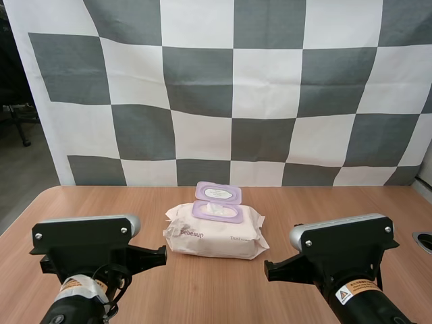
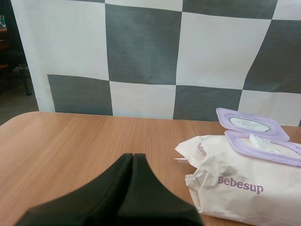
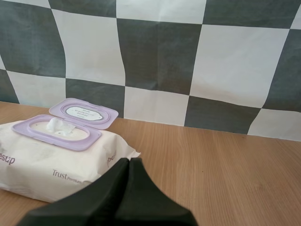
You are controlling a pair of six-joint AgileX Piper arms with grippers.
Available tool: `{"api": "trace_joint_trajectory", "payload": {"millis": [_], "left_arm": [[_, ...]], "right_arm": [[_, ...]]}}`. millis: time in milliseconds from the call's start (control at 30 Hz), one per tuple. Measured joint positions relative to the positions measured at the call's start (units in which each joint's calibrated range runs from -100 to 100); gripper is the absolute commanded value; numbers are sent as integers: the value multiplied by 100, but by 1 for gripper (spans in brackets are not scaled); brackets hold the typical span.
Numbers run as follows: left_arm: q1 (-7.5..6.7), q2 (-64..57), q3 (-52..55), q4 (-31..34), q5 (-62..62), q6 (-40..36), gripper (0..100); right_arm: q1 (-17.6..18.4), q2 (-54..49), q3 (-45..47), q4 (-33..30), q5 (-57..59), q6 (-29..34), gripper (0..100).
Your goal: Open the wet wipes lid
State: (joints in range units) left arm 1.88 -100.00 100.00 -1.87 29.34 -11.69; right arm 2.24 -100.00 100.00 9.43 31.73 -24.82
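Lying on the worktop (image 1: 351, 202): pack of wipes (image 1: 214, 231), lid (image 1: 218, 193) already flipped back toward the far side. Hanging nearer, left end effector (image 2: 133, 157) and right end effector (image 3: 129, 161), both closed, gripping nothing. Likely finishing: keeping clear, avoiding knocking the lid down.

The right gripper (image 3: 129, 161), jaws pressed together, is just beside a wet wipes pack (image 3: 47, 162) on the worktop (image 3: 225, 160), its purple lid (image 3: 83, 112) flipped open.
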Motion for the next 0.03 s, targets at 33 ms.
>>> {"api": "trace_joint_trajectory", "payload": {"millis": [33], "left_arm": [[0, 0, 0, 0, 0, 0, 0]], "right_arm": [[0, 0, 0, 0, 0, 0, 0]]}}
